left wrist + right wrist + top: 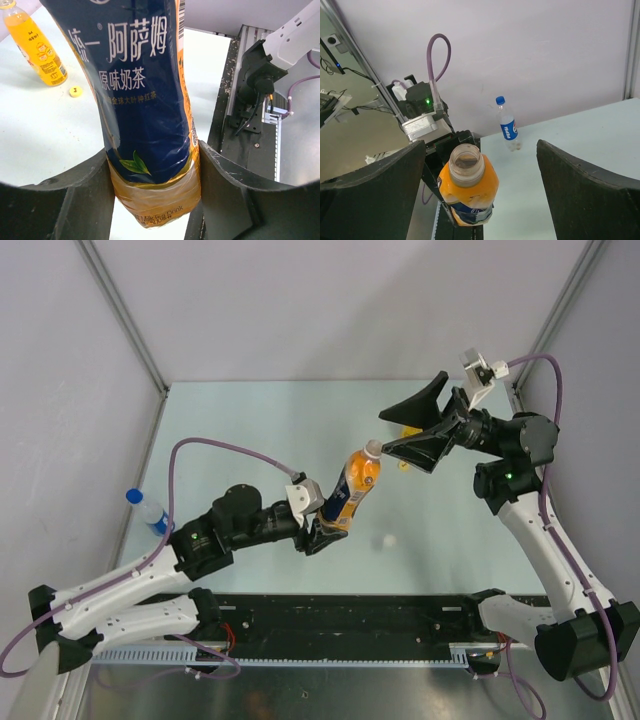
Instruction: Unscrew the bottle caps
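My left gripper (325, 530) (154, 150) is shut on the lower body of the short orange bottle with the blue label (352, 488) (145, 100) and holds it tilted above the table. Its mouth (466, 165) is uncovered. My right gripper (395, 430) (480, 150) stands open just beyond that mouth, with nothing between its fingers. A small white cap (388, 539) is falling towards the table below. The tall yellow bottle (35, 47) stands with a yellow cap (75, 91) lying beside it. The clear water bottle (148, 510) (506, 125) stands with its blue cap (500, 100) on.
The black rail with the arm bases (350, 625) runs along the near edge. Walls with metal posts (125, 320) close in the table (260, 430) at the left, back and right. The right arm's base (257, 75) stands well to the right of the held bottle.
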